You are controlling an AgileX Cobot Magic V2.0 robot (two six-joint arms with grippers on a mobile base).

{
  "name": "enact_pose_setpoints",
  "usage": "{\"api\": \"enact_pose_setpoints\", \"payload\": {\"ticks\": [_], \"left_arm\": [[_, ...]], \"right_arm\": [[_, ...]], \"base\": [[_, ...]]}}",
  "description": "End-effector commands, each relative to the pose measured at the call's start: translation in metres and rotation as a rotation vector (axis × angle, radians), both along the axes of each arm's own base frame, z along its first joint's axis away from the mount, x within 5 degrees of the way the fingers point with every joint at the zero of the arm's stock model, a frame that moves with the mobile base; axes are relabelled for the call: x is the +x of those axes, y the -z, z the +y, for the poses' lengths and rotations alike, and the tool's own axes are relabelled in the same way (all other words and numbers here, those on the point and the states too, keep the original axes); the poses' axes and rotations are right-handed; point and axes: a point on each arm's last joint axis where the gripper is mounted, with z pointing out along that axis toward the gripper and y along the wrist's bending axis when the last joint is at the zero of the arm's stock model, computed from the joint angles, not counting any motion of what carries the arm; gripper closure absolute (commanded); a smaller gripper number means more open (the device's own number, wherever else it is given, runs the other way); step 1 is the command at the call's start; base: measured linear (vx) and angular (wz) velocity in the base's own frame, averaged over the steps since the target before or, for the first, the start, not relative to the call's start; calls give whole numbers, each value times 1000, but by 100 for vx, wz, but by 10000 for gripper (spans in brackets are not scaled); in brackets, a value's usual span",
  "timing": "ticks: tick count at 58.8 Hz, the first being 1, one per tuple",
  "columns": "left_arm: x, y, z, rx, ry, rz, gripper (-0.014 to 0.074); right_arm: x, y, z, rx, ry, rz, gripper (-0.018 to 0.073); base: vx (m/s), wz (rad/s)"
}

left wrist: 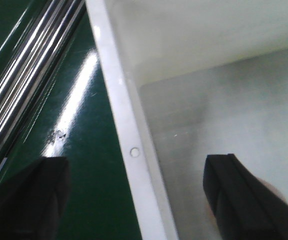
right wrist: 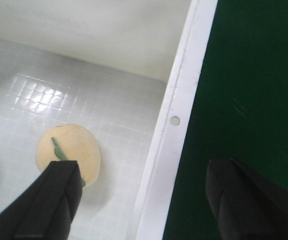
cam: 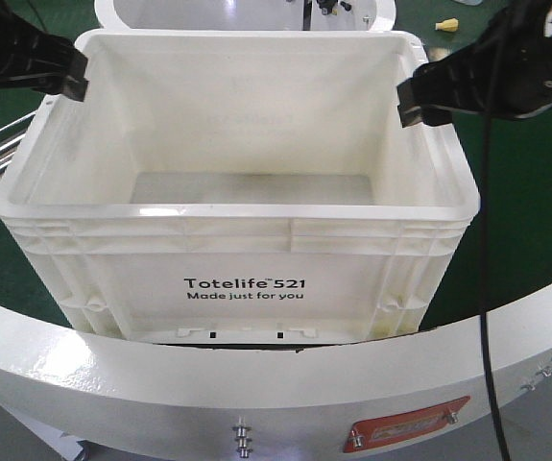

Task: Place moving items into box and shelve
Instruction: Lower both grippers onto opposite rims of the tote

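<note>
Front view first: the box [cam: 352, 279] sits dead centre, print side facing the robot, long side running left to right. The left gripper [cam: 69, 82] hangs at the box's left wall and the right gripper [cam: 418, 104] at its right wall, both at rim height. You can't see any item in the box from here, since the near wall hides most of the floor.

Left wrist view: the left gripper is wide open with nothing in it, and the box's left rim [left wrist: 133, 150] runs straight up through the gap. One finger [left wrist: 31, 197] is outside the box over the green surface [left wrist: 91, 165], the other is inside over a round tan item. Steel rails [left wrist: 28, 65] lie further out on that side.

Right wrist view: same deal mirrored. The right gripper is also spread open and empty, straddling the box's right rim [right wrist: 176, 120]. The ball [right wrist: 76, 145], pale yellow with a green stripe, lies on the box floor near the right wall, just beyond the inner finger [right wrist: 48, 200].

My read: loading looks done, and what's left is the lift. Each rim already lies lengthwise between a pair of fingers, so both would just pinch their wall. The ball is on the right arm's side.
</note>
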Motion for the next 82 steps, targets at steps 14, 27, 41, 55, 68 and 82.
{"api": "enact_pose_setpoints", "payload": {"ticks": [14,27,41,55,68,82], "left_arm": [[7,0,1,-23,-95,16,2],[19,16,-2,-15,-114,65,2],[23,23,1,-5,-142,95,2],[21,24,2,0,-147,125,7],[19,25,0,-14,-147,146,94],[17,26,-1,-30,-146,176,266]], "right_arm": [[22,3,1,14,150,6,3],[33,20,5,-3,171,65,3],[34,23,1,-4,195,95,51],[33,24,2,5,193,112,160],[32,25,2,6,193,128,259],[31,25,4,21,180,138,356]], "base": [[0,0],[0,0],[0,0],[0,0],[0,0],[0,0]]}}
